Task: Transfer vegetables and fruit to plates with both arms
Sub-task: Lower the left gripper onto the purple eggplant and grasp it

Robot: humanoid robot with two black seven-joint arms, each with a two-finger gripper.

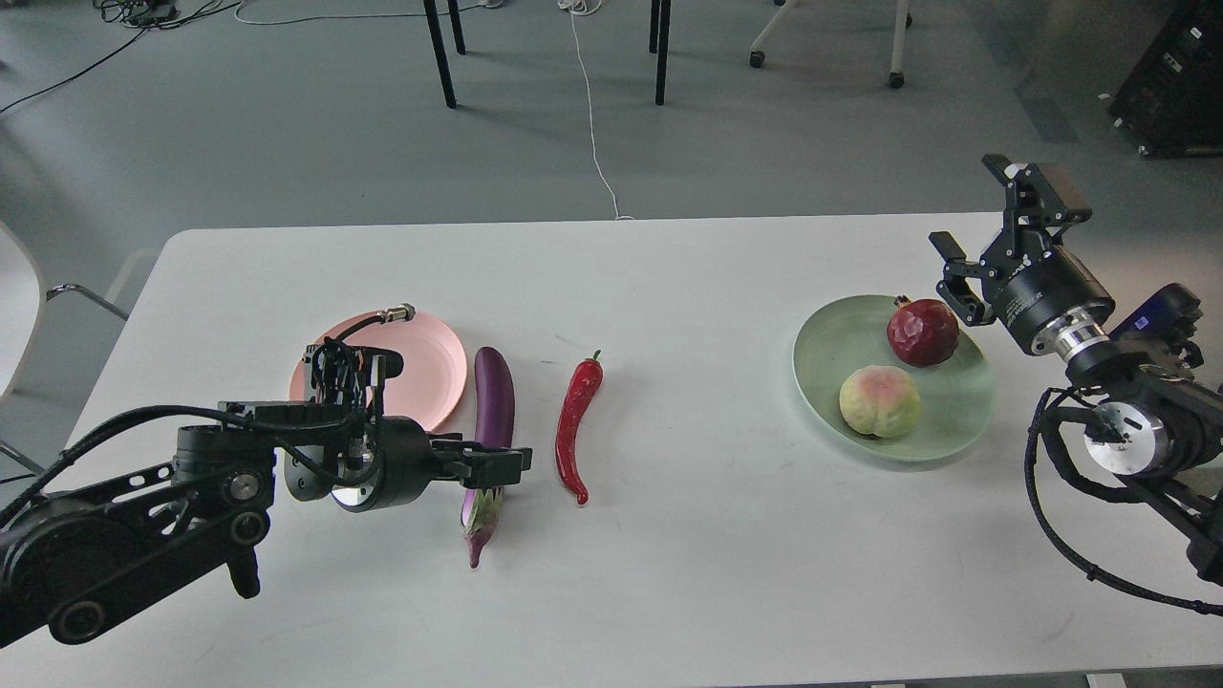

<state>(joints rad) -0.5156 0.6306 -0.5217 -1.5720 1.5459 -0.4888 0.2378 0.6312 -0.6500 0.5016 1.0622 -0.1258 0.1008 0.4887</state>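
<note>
Fruit half apparently finished: pomegranate (923, 332) and peach (880, 401) both resting on the pale green plate (965, 411), near each other but apart. Vegetable half not yet done: eggplant (492, 406) and red chili (576, 425) lying side by side on the white table (669, 573), just right of the pink plate (420, 368), which carried no food. Left gripper (497, 465) lying low across the eggplant's lower body near the calyx, fingers (504, 457) seen edge-on and dark (whether apart or clamped on the eggplant, impossible to tell). Right gripper (984, 239) raised just beyond the green plate's far-right rim, fingers spread, gripping nothing. Nothing between eggplant and pink plate, though the left arm's own bulk and cabling overhung that plate's near edge. Beyond the table: grey floor, chair legs (439, 53), a trailing white cord (592, 124).
</note>
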